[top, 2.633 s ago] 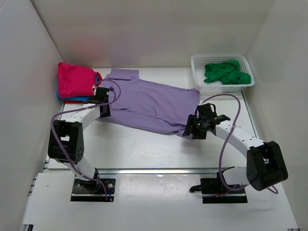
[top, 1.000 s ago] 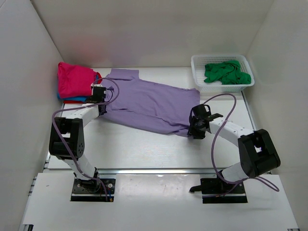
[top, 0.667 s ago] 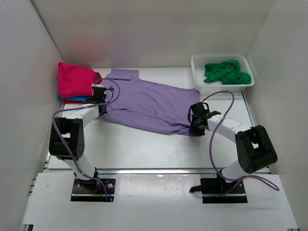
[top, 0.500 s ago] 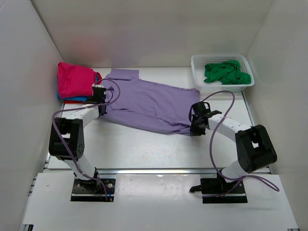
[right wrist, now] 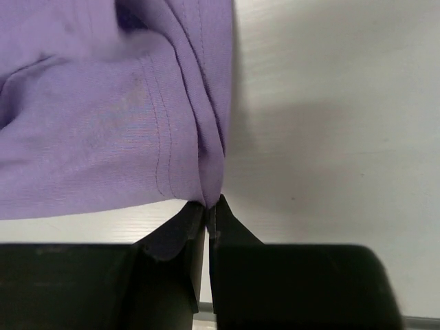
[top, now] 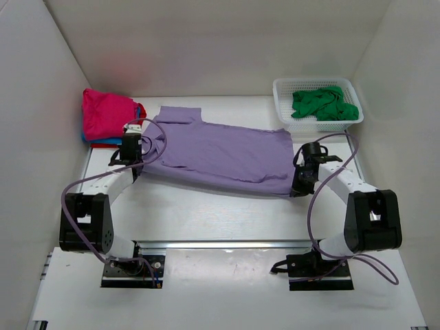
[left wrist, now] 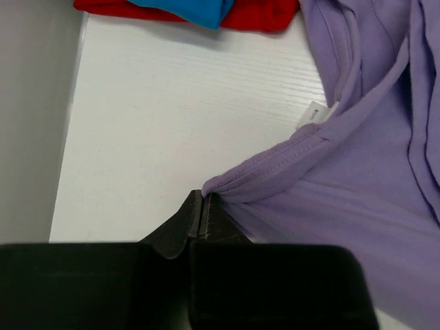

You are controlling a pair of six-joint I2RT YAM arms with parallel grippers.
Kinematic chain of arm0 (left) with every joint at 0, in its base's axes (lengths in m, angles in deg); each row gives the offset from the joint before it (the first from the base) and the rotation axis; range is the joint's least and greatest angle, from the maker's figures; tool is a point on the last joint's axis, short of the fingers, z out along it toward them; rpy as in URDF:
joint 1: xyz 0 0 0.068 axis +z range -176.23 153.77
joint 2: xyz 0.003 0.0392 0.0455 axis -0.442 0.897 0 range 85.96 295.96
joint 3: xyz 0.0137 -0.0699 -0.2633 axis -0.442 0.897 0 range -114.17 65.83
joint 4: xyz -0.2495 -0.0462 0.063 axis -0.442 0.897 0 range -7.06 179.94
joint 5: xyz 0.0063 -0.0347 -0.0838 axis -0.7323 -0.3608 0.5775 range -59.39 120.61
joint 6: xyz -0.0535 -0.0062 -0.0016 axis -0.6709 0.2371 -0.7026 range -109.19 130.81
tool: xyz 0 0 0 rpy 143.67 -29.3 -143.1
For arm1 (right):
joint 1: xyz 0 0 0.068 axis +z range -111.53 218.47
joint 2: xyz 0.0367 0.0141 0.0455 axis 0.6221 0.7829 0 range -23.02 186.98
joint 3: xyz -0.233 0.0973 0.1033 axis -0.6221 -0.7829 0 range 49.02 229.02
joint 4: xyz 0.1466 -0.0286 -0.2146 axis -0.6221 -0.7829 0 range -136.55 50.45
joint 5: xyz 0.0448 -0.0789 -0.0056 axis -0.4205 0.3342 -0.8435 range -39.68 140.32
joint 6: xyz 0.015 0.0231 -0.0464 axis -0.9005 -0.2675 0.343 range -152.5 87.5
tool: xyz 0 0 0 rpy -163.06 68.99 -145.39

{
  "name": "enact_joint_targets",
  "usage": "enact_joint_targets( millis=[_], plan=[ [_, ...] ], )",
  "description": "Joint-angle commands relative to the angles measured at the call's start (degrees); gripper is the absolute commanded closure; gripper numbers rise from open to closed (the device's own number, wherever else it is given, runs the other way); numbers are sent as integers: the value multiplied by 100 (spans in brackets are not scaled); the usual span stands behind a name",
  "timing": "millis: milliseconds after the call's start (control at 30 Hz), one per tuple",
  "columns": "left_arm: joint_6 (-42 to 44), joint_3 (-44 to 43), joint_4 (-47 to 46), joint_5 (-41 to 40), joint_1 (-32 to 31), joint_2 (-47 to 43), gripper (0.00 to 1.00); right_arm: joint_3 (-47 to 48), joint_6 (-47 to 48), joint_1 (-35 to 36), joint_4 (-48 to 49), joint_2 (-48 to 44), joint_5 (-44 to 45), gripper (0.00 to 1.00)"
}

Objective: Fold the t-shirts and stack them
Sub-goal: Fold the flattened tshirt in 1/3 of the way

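Observation:
A lilac purple t-shirt lies spread across the middle of the table, stretched between both arms. My left gripper is shut on its left edge; in the left wrist view the cloth bunches at the fingertips. My right gripper is shut on the shirt's lower right corner, where a hemmed fold runs into the closed tips. Folded magenta pink, red and blue t-shirts are stacked at the far left. A crumpled green t-shirt lies in the basket.
The white lattice basket stands at the back right corner. White walls close in the left, back and right sides. Purple cables loop from both arms above the table. A metal rail runs along the near edge by the arm bases.
The right gripper shut on the shirt's lower right corner and moved right. The left gripper shifted left. The shirt now lies pulled wider and flatter between them.

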Motion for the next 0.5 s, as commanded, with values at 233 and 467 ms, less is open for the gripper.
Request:
enact_joint_targets(
  millis=[233,467],
  plan=[
    [388,545,-21,-410,-94,-1210,100,-195,967,-631,-528,-175,-388,100],
    [456,835,848,347,-569,-2318,100,-450,959,-526,-686,-315,-616,100]
  ],
)
